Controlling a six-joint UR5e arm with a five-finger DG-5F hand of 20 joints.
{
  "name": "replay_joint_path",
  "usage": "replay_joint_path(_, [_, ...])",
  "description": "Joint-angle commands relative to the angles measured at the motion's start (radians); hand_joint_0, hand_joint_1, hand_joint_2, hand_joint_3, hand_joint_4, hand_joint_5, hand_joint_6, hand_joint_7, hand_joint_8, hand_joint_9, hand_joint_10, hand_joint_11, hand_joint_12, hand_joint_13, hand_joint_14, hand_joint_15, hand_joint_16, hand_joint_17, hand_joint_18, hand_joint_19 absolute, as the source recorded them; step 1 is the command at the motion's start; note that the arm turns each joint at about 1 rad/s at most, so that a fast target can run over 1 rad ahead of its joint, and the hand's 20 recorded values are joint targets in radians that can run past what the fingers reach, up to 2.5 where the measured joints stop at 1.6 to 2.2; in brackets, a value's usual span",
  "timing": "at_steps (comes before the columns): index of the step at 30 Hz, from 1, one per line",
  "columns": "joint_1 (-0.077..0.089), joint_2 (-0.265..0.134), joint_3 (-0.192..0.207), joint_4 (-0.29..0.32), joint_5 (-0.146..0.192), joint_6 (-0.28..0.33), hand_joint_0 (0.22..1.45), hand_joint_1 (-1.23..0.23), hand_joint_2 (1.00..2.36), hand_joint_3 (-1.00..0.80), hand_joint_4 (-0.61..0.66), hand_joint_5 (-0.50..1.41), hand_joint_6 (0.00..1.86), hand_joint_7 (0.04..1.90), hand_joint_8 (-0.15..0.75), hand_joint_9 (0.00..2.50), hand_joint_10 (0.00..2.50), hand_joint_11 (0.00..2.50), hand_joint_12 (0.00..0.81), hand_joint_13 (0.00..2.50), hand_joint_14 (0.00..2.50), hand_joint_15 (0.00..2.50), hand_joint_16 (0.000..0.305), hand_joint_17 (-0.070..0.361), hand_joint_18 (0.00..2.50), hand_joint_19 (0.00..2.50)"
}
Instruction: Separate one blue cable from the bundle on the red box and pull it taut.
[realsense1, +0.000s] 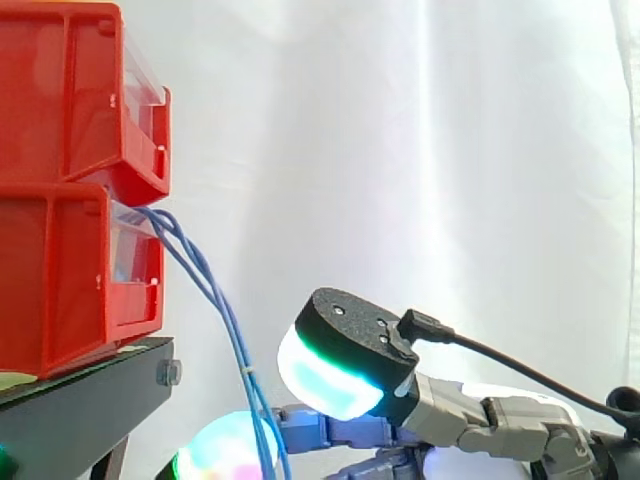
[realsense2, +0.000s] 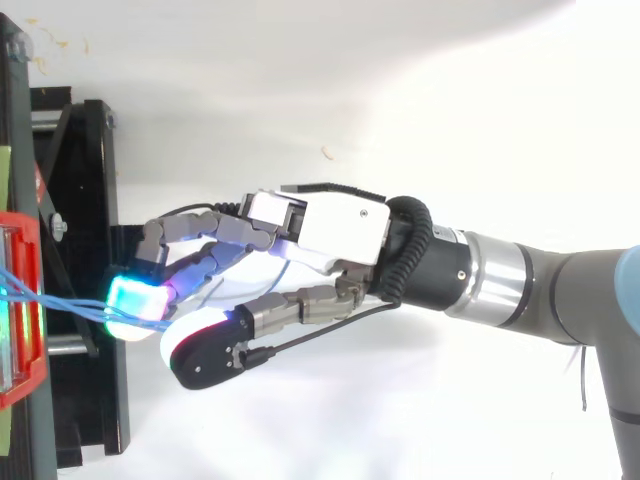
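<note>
White curtain behind red bins, black stand.

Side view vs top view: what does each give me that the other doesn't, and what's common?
Side view: the red bins are stacked two high. The blue cables leave the lower bin's front and hang down before the white curtain.

Top view: the arm comes in from the right, and the cables run across from the bins to the hand.

Shared: hand, blue cables, red bins, black stand.
</note>
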Motion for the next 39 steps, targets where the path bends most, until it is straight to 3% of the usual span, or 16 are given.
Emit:
replay_joint_path(1, [-0.001,0.010,0.000,-0.017,-0.001,0.013,0.61,-0.58,1.01,-0.39,0.29,-0.08,0.50,1.34,0.350,0.79,0.01,0.35,0.378,0.72,0.01,0.31,0.054,0.121,0.68,0.59])
replay_joint_path(14, [-0.017,0.082,0.000,-0.164,-0.004,0.046,0.63,-0.61,1.02,-0.23,0.25,-0.11,0.63,1.21,0.347,0.80,0.01,0.38,0.376,0.73,0.01,0.31,0.054,0.121,0.69,0.59])
replay_joint_path(18, [-0.020,0.088,0.000,-0.178,-0.006,0.049,0.63,-0.62,1.02,-0.20,0.25,-0.12,0.66,1.15,0.346,0.80,0.01,0.40,0.379,0.73,0.01,0.32,0.054,0.121,0.69,0.60])
replay_joint_path(27, [-0.017,0.133,0.000,-0.221,-0.001,0.043,0.62,-0.71,1.02,-0.15,0.26,-0.14,0.73,1.04,0.355,0.81,0.01,0.44,0.392,0.75,0.01,0.32,0.057,0.128,0.74,0.59])
replay_joint_path(33, [-0.012,0.165,0.000,-0.320,0.002,0.043,0.63,-0.78,1.02,-0.14,0.26,-0.17,0.80,0.97,0.362,0.84,0.01,0.49,0.394,0.79,0.01,0.34,0.057,0.127,0.77,0.58])
replay_joint_path(36, [-0.009,0.179,0.000,-0.351,0.003,0.045,0.63,-0.81,1.02,-0.12,0.18,-0.17,0.81,0.95,0.354,0.84,0.01,0.50,0.387,0.79,0.01,0.35,0.055,0.124,0.77,0.59])
replay_joint_path(39, [-0.004,0.180,0.000,-0.360,0.006,0.048,0.61,-0.81,1.02,-0.14,0.19,-0.16,0.79,0.97,0.357,0.86,0.01,0.50,0.394,0.80,0.01,0.35,0.057,0.128,0.78,0.58])
